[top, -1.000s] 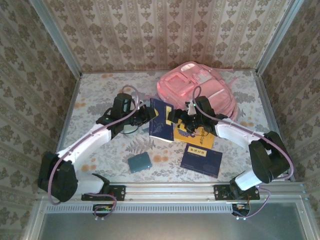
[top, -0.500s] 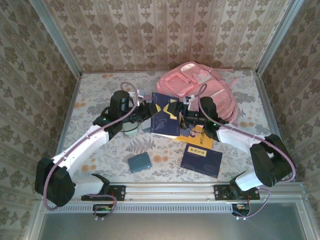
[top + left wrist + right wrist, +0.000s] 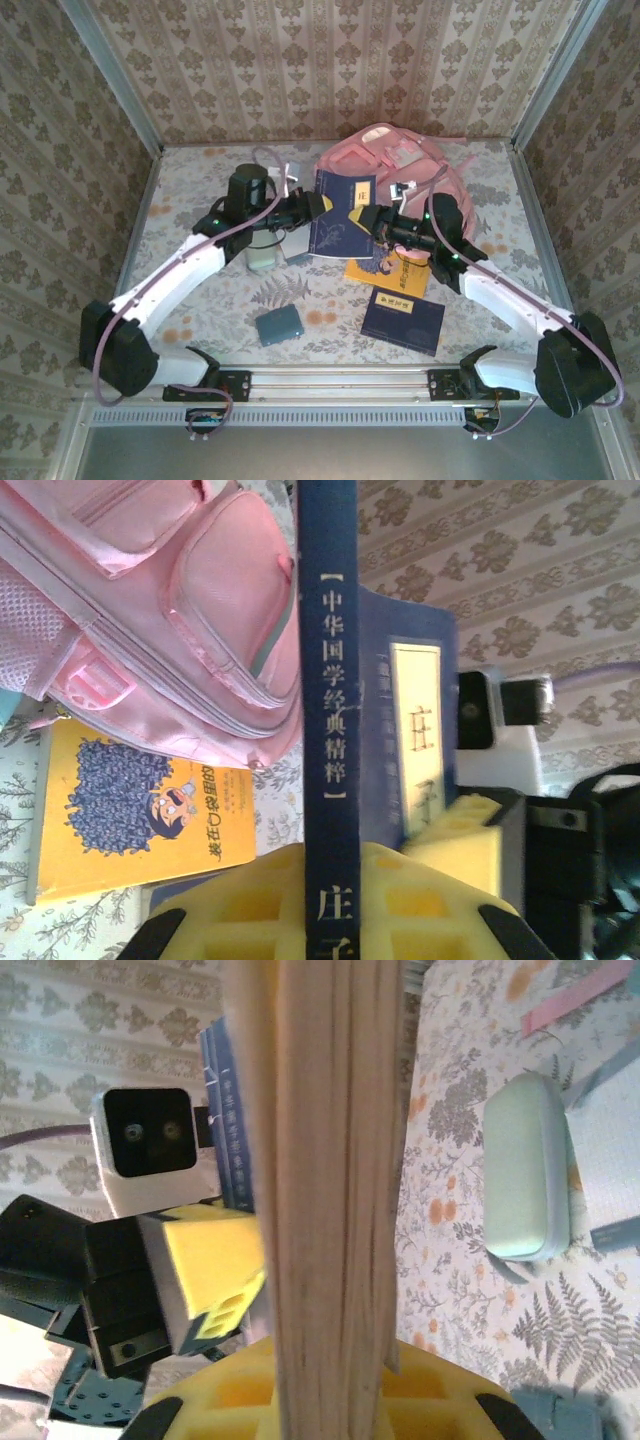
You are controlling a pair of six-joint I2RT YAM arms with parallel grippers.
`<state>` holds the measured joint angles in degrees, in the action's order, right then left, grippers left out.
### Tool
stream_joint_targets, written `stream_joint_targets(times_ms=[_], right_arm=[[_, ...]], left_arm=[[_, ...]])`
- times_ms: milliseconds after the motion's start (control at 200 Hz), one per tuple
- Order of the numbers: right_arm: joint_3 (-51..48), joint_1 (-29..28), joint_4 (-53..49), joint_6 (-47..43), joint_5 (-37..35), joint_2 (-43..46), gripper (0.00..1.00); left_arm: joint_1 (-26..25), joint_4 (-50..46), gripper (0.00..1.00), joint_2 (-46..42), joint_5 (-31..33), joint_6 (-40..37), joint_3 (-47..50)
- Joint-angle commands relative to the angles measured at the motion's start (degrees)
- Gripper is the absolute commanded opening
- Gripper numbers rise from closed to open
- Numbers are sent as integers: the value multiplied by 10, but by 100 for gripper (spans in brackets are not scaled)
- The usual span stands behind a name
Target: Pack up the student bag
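The pink student bag [image 3: 420, 165] lies at the far right of the table [image 3: 200, 290]. The dark blue book [image 3: 340, 215] (Chinese lettering on its spine) is now lifted higher and nearer the bag. The left gripper [image 3: 310, 205] stays clamped on its spine side. The right gripper [image 3: 368, 220], wide a second ago, has closed on the page edge.

We have carried the dark blue book [image 3: 342, 212] from the middle of the tabletop [image 3: 200, 320] toward its far edge, and it now hangs raised just before the student bag [image 3: 425, 170]. Our right tool [image 3: 372, 222], spread wide a second ago, has clamped onto the book's page edge, opposite our left tool [image 3: 305, 208] on the spine. Our right arm has swung out toward the near right corner, baring more of the yellow book [image 3: 388, 272]. The mint case [image 3: 262, 250] shows more fully beneath our left arm.
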<state>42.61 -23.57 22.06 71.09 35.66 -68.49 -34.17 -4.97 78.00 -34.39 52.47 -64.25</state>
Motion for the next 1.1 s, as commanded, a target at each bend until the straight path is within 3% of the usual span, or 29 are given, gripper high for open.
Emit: stream_joint_targets(times_ms=[0, 50, 95, 155, 225, 375, 605, 740, 945, 1095], right_arm=[[-8, 18, -71, -33, -32, 41, 0], [-4, 32, -135, -57, -65, 70, 0], [8, 45, -213, -92, -105, 103, 0], [25, 66, -301, -139, -156, 143, 0], [47, 97, -398, -179, -217, 177, 0], [67, 166, -546, -204, -353, 237, 0], [58, 203, -606, -195, -510, 314, 0], [64, 212, -607, -215, -558, 312, 0], [50, 214, -589, -225, -562, 294, 0], [35, 216, -579, -232, -554, 290, 0]], left_arm=[[-13, -41, 17, 41, -12, -46, -62], [-20, -84, 39, 67, -2, -75, -98], [-26, -115, 52, 92, 7, -99, -131], [-33, -133, 63, 125, 8, -129, -168], [-46, -183, 69, 175, 28, -182, -239], [-77, -281, 73, 328, 29, -266, -435], [-108, -298, 75, 532, 12, -297, -667], [-119, -300, 76, 623, 27, -287, -779], [-127, -256, 78, 678, 98, -275, -816], [-131, -243, 78, 707, 85, -262, -834]])
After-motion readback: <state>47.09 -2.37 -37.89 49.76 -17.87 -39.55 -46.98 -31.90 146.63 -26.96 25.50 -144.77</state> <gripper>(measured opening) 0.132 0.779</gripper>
